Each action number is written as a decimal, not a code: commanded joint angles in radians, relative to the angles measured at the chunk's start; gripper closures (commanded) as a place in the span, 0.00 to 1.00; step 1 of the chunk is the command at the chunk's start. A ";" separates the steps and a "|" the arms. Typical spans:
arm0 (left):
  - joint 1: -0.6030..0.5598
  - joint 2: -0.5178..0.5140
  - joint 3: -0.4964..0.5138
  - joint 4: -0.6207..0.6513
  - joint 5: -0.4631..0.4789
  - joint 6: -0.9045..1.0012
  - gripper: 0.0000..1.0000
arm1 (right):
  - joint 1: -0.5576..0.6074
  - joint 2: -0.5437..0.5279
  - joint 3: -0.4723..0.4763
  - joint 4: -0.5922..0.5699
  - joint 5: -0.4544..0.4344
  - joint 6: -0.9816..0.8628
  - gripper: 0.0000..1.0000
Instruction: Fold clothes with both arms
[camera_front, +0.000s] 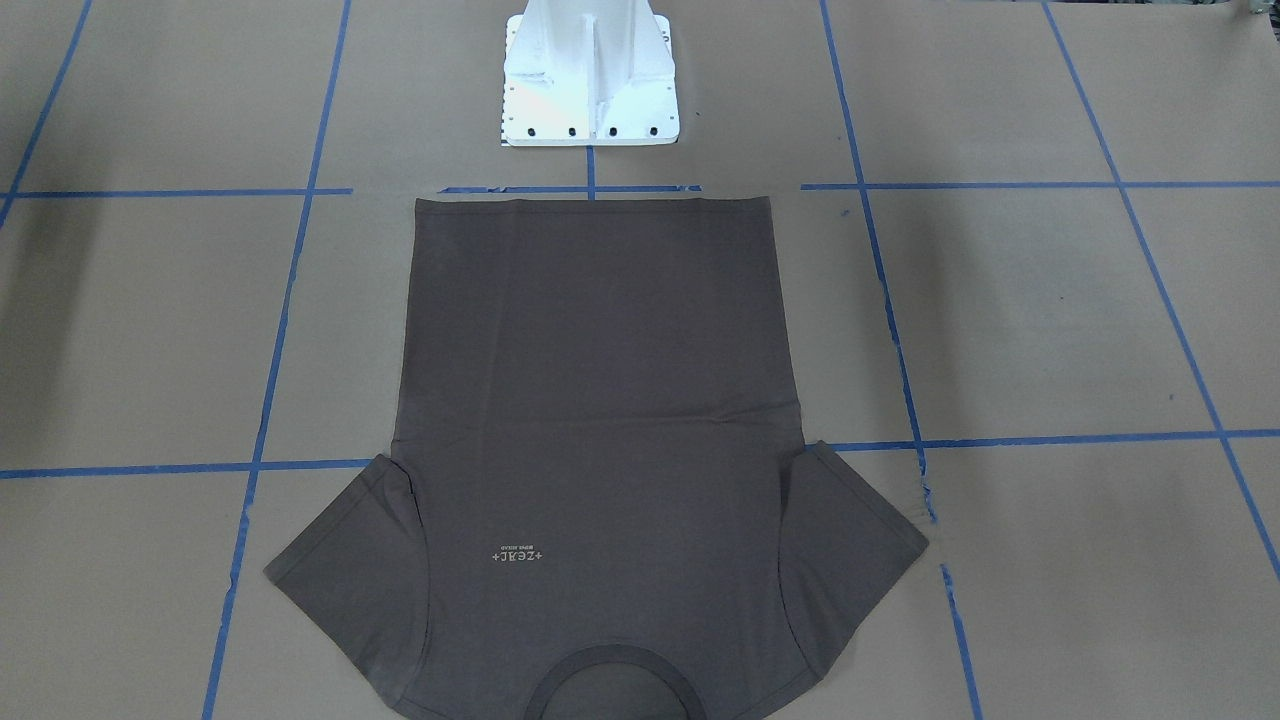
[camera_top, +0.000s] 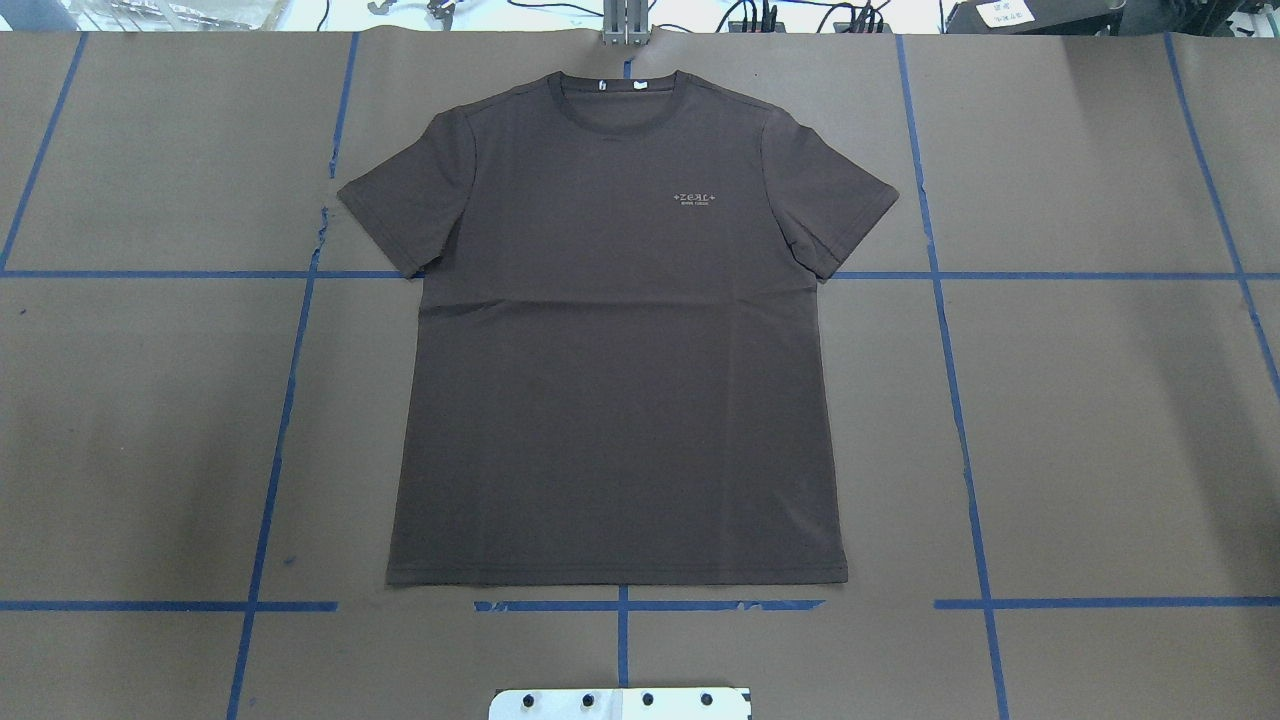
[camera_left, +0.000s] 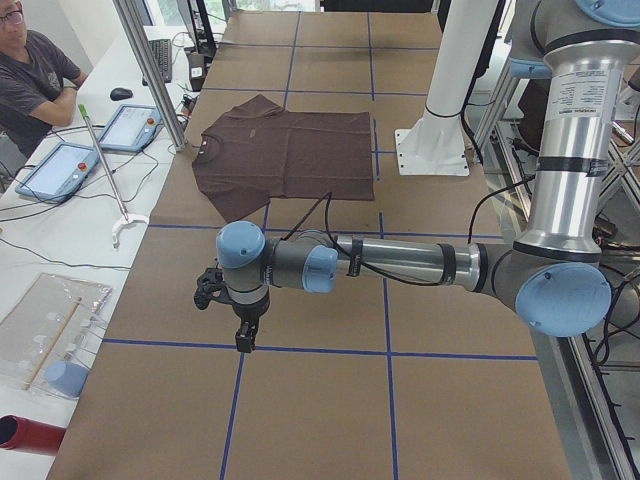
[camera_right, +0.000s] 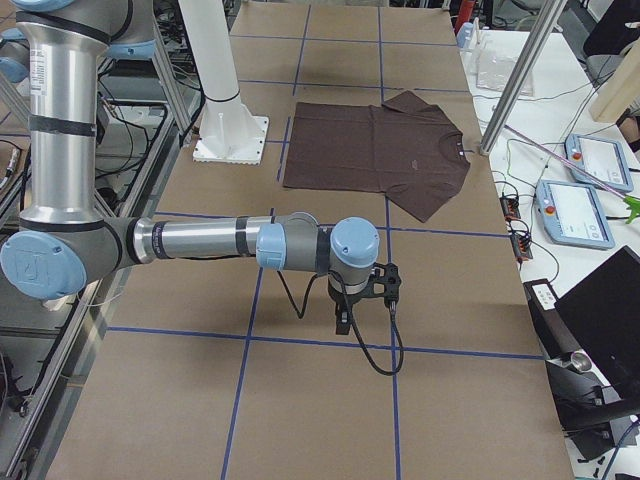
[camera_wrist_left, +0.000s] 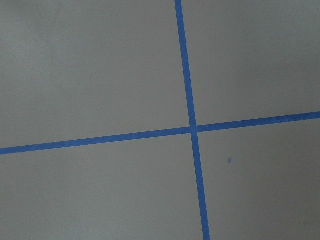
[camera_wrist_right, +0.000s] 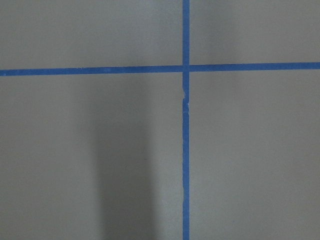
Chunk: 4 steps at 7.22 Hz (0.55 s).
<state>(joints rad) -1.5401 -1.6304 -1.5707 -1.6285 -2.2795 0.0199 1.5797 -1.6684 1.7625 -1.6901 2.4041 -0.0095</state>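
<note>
The dark brown-grey T-shirt (camera_top: 620, 380) lies flat and spread out, front up, on the brown paper table. Its collar with white neck tags (camera_top: 640, 85) is at the far edge and its hem is near the robot base. The pale chest print (camera_top: 698, 197) shows. The shirt also shows in the front-facing view (camera_front: 600, 400). My left gripper (camera_left: 243, 340) hangs over bare table far off the shirt's side, and so does my right gripper (camera_right: 343, 322) on the other side. I cannot tell whether either is open or shut. Both wrist views show only paper and blue tape.
The white pedestal base (camera_front: 590, 75) stands just behind the shirt's hem. Blue tape lines (camera_top: 960, 400) grid the table. A metal post (camera_left: 150, 70), tablets (camera_left: 130, 127) and a seated person (camera_left: 30, 70) are at the far edge.
</note>
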 joint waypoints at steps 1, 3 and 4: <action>0.000 -0.002 0.000 -0.005 0.003 0.003 0.00 | 0.002 0.006 -0.003 0.003 -0.010 -0.003 0.00; 0.003 -0.084 0.009 -0.011 0.011 -0.001 0.00 | -0.032 0.095 -0.044 0.032 -0.005 0.025 0.00; 0.005 -0.118 -0.002 -0.022 -0.001 -0.002 0.00 | -0.065 0.201 -0.110 0.076 0.025 0.108 0.00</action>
<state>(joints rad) -1.5378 -1.6980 -1.5677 -1.6403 -2.2728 0.0195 1.5510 -1.5761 1.7190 -1.6576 2.4051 0.0274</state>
